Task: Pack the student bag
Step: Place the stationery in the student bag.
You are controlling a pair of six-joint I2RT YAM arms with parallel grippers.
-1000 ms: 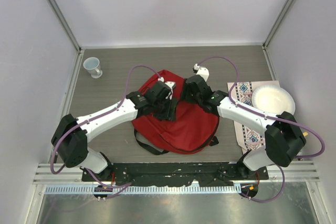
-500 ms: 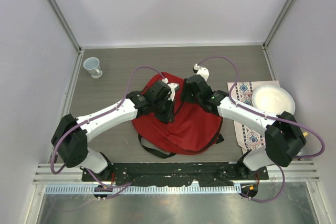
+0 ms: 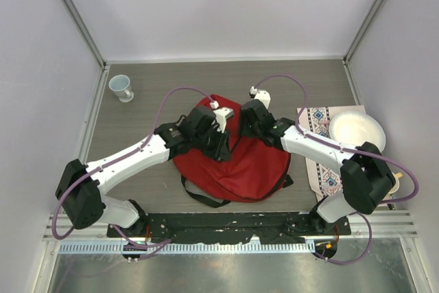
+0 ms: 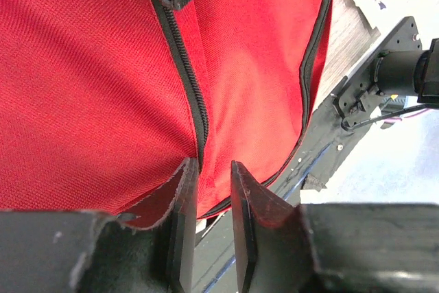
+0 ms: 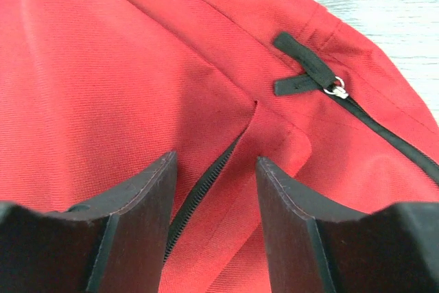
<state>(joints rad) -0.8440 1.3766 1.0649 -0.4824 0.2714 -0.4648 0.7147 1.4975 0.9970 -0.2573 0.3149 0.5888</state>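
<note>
pete: On top of the bag (image 3: 240, 169), what are the 2 grippers doing? overhead pic doesn't show the tips well imo.

jo: bag's lying flat on the table (image 3: 151, 101), red, w/ a black strap (image 3: 195, 193) poking out at its near edge. both arms reach over its far half, tips close together near the bag's middle. left gripper (image 4: 211, 169): wrist cam shows the fingers (image 4: 180, 224) only a narrow slit apart, w/ a ridge of red fabric and the black zipper (image 4: 180, 73) running down into that slit. a flap of fabric lies against one finger. pinched or just touching? can't tell tbh.

pete: and the right one?

jo: right gripper (image 5: 216, 162) is roughly half open, fingers (image 5: 137, 217) either side of a fabric fold w/ a bit of zipper teeth between them. the pads don't look like they're squeezing the fabric, so nothing held afaict. zip pull (image 5: 336, 88) w/ its black tabs sits further along the bag, past the tips and off to one side.

pete: other stuff around the bag?

jo: cup (image 3: 122, 88) well apart from the bag, off its far-left side. patterned cloth (image 3: 314, 120) just beside the bag's right edge, white plate (image 3: 357, 130) on that cloth, on the side away from the bag.
</note>
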